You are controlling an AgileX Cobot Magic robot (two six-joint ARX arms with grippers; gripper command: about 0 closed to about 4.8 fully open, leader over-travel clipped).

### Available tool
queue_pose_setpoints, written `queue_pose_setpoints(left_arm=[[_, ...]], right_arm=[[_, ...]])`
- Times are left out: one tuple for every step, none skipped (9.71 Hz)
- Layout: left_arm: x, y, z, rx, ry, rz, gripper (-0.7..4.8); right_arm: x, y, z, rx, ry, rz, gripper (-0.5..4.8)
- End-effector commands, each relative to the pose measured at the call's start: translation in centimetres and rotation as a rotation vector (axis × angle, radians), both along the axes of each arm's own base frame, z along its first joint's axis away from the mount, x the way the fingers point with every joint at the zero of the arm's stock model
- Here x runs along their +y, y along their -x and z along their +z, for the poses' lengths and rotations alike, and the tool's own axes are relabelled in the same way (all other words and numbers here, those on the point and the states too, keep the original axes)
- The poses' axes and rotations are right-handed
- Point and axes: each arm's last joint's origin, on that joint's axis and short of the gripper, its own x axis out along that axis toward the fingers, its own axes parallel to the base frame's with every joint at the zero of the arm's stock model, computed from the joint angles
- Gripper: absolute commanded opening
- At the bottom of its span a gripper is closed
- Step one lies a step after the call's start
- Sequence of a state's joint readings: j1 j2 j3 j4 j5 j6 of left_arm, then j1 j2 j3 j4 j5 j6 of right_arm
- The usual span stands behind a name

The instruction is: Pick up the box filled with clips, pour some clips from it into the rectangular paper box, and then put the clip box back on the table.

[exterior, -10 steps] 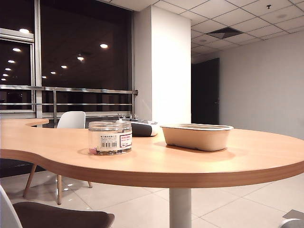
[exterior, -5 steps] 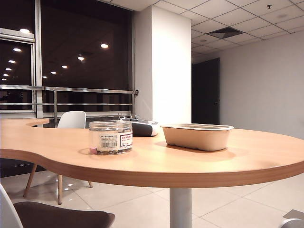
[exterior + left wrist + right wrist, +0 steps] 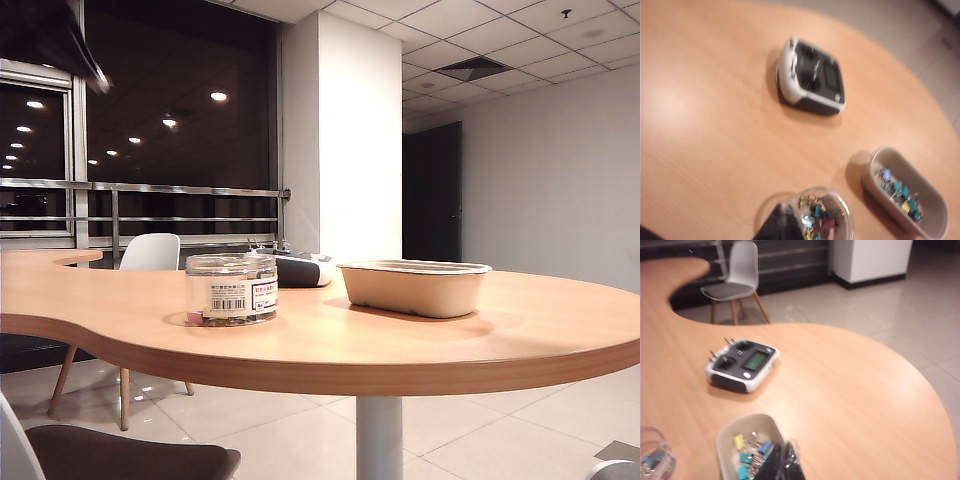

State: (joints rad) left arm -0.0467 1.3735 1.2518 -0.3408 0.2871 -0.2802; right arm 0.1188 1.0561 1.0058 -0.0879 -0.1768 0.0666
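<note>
The box filled with clips (image 3: 231,290) is a short clear jar that stands upright on the table (image 3: 330,345), left of the rectangular paper box (image 3: 413,288). From above, the jar (image 3: 824,216) holds colourful clips (image 3: 816,214). My left gripper (image 3: 782,207) hangs shut and empty high up, well to the left of the jar. The beige tray (image 3: 935,210) holds several clips (image 3: 897,192) too. My right gripper (image 3: 785,446) is shut and empty, high up but not over the tray (image 3: 725,440) and its clips (image 3: 751,450). The jar (image 3: 655,456) shows at that view's edge.
A dark grey and white handheld device (image 3: 303,268) lies behind the jar and tray (image 3: 810,77) (image 3: 742,364). A white chair (image 3: 150,252) stands beyond the table, and another seat (image 3: 120,455) is in front. A dark blurred arm part (image 3: 80,45) crosses the upper left corner.
A dark blurred arm part has come into the upper left corner of the exterior view. Jar, tray and device have not moved.
</note>
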Motion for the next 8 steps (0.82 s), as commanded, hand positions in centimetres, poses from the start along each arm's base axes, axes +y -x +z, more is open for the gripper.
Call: queue_pose_setpoints(left_arm=[[-2.5, -2.4, -2.2, 0.059, -0.039, -0.091, 1.10], [-2.5, -3.4, -3.3, 0.104, -0.034, -0.082, 2.52], [-2.8, -4.5, -3.9, 0.177, -0.026, -0.079, 2.91], [-3.1, -5.7, -4.9, 0.274, -0.016, -0.109, 4.20], [-3.8, -6.6, -6.8, 0.348, -0.046, -0.145, 4.19], [-4.3, -6.8, -7.3, 0.361, -0.053, -0.153, 4.19], [-5.7, -7.3, -8.8, 0.397, -0.067, -0.188, 4.19], [-7.0, -7.7, -10.4, 0.429, -0.112, -0.210, 4.19]], right_arm=[[0.2, -0.7, -0.1, -0.002, -0.001, 0.008, -0.05], [0.3, -0.7, -0.2, 0.006, -0.001, 0.018, -0.06], [0.3, -0.7, -0.2, 0.009, 0.001, 0.018, -0.06], [0.3, -0.7, -0.2, 0.010, 0.000, 0.018, -0.06], [0.3, -0.7, -0.2, 0.010, 0.000, 0.018, -0.06], [0.3, -0.7, -0.2, 0.010, 0.000, 0.018, -0.06], [0.3, -0.7, -0.2, 0.011, 0.000, 0.018, -0.06], [0.3, -0.7, -0.2, 0.013, 0.001, 0.018, -0.06]])
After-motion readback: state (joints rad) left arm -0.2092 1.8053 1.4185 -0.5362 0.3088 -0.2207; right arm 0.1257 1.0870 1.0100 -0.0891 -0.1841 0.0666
